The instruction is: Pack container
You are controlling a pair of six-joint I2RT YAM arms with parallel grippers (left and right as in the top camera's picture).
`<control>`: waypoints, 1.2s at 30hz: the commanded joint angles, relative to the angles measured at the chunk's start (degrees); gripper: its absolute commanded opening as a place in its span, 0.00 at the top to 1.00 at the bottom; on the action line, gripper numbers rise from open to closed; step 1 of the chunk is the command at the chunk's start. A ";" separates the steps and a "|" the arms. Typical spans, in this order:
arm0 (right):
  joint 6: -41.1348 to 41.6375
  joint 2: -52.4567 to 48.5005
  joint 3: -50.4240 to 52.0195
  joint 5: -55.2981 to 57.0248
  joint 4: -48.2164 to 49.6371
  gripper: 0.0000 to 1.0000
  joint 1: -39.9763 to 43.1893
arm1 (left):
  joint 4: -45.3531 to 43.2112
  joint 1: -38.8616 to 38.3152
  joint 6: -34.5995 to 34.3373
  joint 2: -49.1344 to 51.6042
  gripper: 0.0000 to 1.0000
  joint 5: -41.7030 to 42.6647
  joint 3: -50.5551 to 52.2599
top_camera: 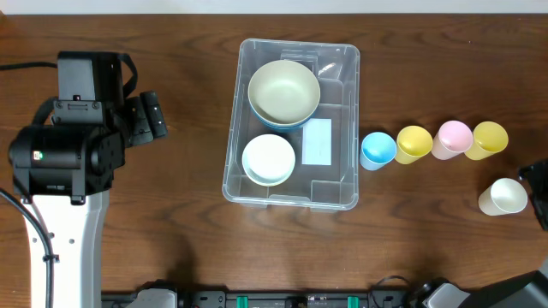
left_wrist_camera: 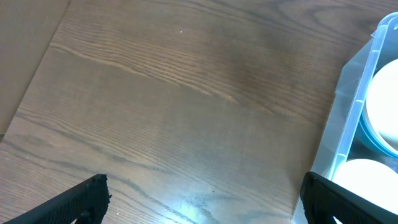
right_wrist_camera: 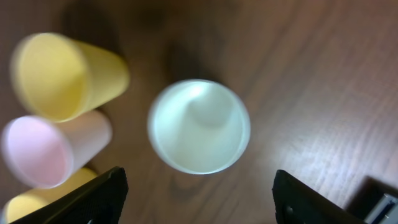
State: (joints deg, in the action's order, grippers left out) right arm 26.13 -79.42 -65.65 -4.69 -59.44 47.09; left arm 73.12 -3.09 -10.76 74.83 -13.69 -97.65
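Observation:
A clear plastic container (top_camera: 338, 171) stands mid-table, holding a large cream bowl (top_camera: 283, 92), a smaller white bowl (top_camera: 268, 159) and a white card (top_camera: 317, 141). To its right stand a blue cup (top_camera: 378, 150), a yellow cup (top_camera: 413, 143), a pink cup (top_camera: 452, 139) and a second yellow cup (top_camera: 488, 139) in a row. A white cup (top_camera: 503, 196) sits apart. My right gripper (right_wrist_camera: 199, 199) is open just short of the white cup (right_wrist_camera: 199, 126), holding nothing. My left gripper (left_wrist_camera: 205, 199) is open over bare wood, left of the container (left_wrist_camera: 348, 106).
The left arm's body (top_camera: 64, 154) fills the table's left side. In the right wrist view the yellow cup (right_wrist_camera: 62, 74) and pink cup (right_wrist_camera: 46, 149) stand close to the left of the white cup. The right gripper (top_camera: 538, 184) shows only at the overhead's right edge.

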 commanded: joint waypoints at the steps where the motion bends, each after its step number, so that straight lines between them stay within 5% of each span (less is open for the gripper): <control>1: 1.70 0.11 4.26 1.51 0.83 0.23 2.86 | 0.15 0.20 -0.94 0.02 0.02 -0.07 -0.46; 12: 4.92 -0.07 17.27 0.00 15.74 0.27 3.54 | 0.15 0.20 -0.94 0.02 0.02 -0.09 -0.46; 24: 6.67 -0.09 19.26 2.75 17.42 0.71 3.54 | 0.15 0.20 -0.94 0.02 0.02 -0.09 -0.46; 29: 6.67 0.04 19.15 2.03 16.35 0.98 3.52 | 0.15 0.20 -0.94 0.02 0.02 -0.09 -0.46; 36: 6.43 5.84 16.15 -8.48 8.26 0.98 3.08 | 0.15 0.20 -0.94 0.02 0.02 -0.09 -0.46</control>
State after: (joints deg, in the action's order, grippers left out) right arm 32.67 -77.49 -46.98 -7.46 -49.06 50.46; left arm 73.14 -3.09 -10.74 74.83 -13.69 -97.65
